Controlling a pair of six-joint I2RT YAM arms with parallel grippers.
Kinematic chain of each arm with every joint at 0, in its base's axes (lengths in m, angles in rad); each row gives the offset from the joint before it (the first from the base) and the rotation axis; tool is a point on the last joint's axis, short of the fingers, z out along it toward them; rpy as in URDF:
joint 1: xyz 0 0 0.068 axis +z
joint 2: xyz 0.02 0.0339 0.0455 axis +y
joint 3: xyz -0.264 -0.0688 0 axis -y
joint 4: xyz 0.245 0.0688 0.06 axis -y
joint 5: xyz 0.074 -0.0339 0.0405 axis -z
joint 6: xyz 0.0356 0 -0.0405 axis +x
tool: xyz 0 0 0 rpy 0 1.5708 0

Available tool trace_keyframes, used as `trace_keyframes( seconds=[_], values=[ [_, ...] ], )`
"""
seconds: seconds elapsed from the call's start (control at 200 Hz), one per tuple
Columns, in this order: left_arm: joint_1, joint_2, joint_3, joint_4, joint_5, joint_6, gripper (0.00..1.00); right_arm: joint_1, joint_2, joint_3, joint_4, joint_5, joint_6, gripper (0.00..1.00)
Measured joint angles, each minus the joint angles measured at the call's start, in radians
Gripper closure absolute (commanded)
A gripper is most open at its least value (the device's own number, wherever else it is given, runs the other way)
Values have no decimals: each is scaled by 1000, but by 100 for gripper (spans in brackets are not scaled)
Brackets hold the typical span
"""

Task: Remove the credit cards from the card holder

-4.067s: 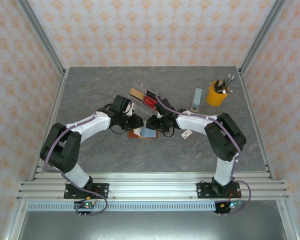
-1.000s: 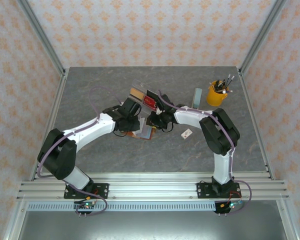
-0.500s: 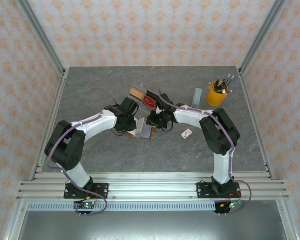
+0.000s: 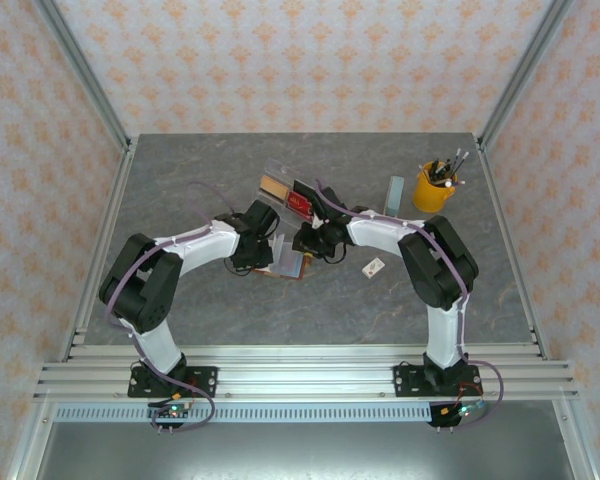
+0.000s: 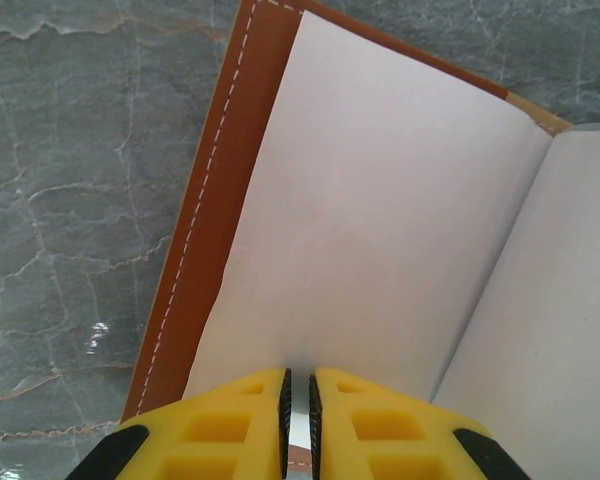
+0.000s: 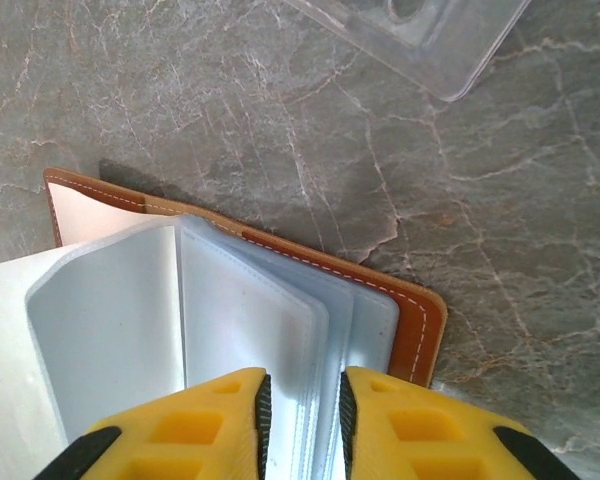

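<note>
While the card holder (image 4: 288,264) lies open on the marbled grey table (image 4: 180,200), the left gripper (image 5: 298,405) is over its pale inner leaf (image 5: 380,220). The right gripper (image 6: 300,415) is part open at its blue-grey pockets (image 6: 250,310). Tan and red credit cards (image 4: 276,186) rest in the clear tray (image 6: 420,40) beyond.

Your left arm (image 4: 185,243) bends out at the elbow and reaches inward. Your right arm (image 4: 385,232) mirrors it, so both wrists meet nose to nose, angled down. Your left gripper (image 5: 298,385) has its yellow fingers nearly touching, over a thin leaf of the card holder (image 5: 380,220). Your right gripper (image 6: 300,400) holds its fingers slightly apart, over several pocket leaves.
</note>
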Motion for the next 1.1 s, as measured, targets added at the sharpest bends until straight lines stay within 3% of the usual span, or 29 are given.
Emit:
trace_keyframes(
  seconds=[0.345,0.731,1.101],
  values=[
    [0,0,0,0,0,0,84,0,0,0,10,-22,0,84],
    [0,2,0,0,3,0,85,0,0,0,62,-87,4,83],
    [2,13,-6,4,8,0,85,0,6,0,164,-190,28,76]
  ],
)
